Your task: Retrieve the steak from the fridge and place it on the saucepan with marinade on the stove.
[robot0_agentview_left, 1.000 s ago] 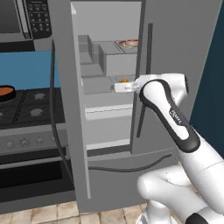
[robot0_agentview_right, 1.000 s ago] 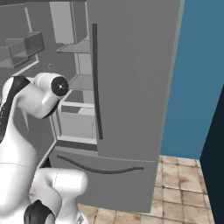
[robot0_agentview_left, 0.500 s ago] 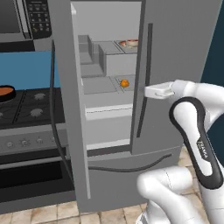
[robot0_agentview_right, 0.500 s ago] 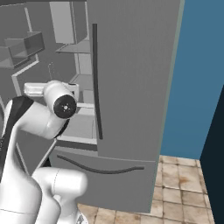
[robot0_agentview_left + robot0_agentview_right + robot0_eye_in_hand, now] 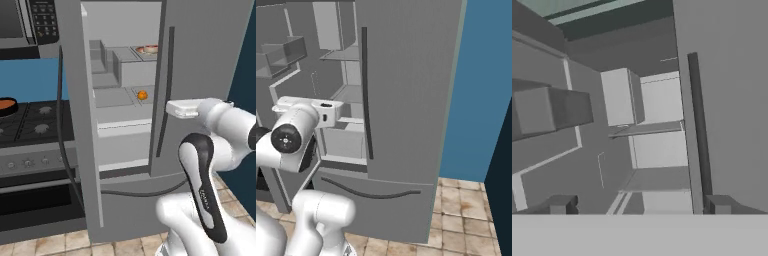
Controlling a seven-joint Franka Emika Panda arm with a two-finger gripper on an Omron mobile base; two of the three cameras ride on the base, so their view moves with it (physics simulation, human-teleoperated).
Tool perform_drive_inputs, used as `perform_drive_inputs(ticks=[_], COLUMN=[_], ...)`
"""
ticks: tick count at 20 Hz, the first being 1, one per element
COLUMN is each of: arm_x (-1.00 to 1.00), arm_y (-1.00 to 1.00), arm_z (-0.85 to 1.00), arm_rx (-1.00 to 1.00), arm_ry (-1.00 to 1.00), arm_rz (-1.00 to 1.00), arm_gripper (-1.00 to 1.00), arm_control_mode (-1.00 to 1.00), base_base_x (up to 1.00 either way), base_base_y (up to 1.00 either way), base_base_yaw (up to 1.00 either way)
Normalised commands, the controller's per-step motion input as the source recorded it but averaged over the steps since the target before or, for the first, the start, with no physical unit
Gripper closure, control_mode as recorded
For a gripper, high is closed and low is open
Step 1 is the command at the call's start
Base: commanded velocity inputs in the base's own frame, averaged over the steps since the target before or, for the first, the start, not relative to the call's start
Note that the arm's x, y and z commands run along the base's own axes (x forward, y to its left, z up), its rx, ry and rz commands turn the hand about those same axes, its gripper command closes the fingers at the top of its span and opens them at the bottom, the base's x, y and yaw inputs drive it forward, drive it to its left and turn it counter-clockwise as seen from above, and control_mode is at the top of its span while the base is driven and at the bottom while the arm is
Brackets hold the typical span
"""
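Red-brown, the steak (image 5: 148, 49) lay on the fridge (image 5: 200, 60) top shelf, at eleven o'clock from the end effector (image 5: 170, 107). Its jaws stood open, empty, outside the doorway.

My fridge (image 5: 205, 60) is a tall grey unit with its left door swung open and its right door closed, a long dark handle running down each, and grey shelves and bins showing inside. The steak (image 5: 148, 49) lies flat on the top shelf near its right edge, a red-brown oval with a pale rim, partly hidden by the closed door's edge. On the stove (image 5: 35, 125), a black cooktop with grey burners, the black saucepan (image 5: 7, 106) sits at the back left corner, holding the orange-brown marinade (image 5: 5, 103).
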Motion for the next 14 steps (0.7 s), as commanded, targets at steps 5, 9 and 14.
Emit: perform_drive_inputs(ticks=[5, 9, 14], arm_x=[-0.02, 0.0, 0.0], arm_y=[0.0, 0.0, -0.05], arm_z=[0.0, 0.0, 0.0], arm_rx=[-0.09, -0.09, 0.0], arm_ry=[-0.01, 0.0, -0.01], arm_rz=[-0.26, -0.24, 0.0], arm_gripper=[-1.0, -1.0, -1.0], arm_control_mode=[-1.0, -1.0, -1.0], base_base_x=[0.0, 0.0, 0.0], base_base_y=[0.0, 0.0, 0.0], base_base_yaw=[0.0, 0.0, 0.0])
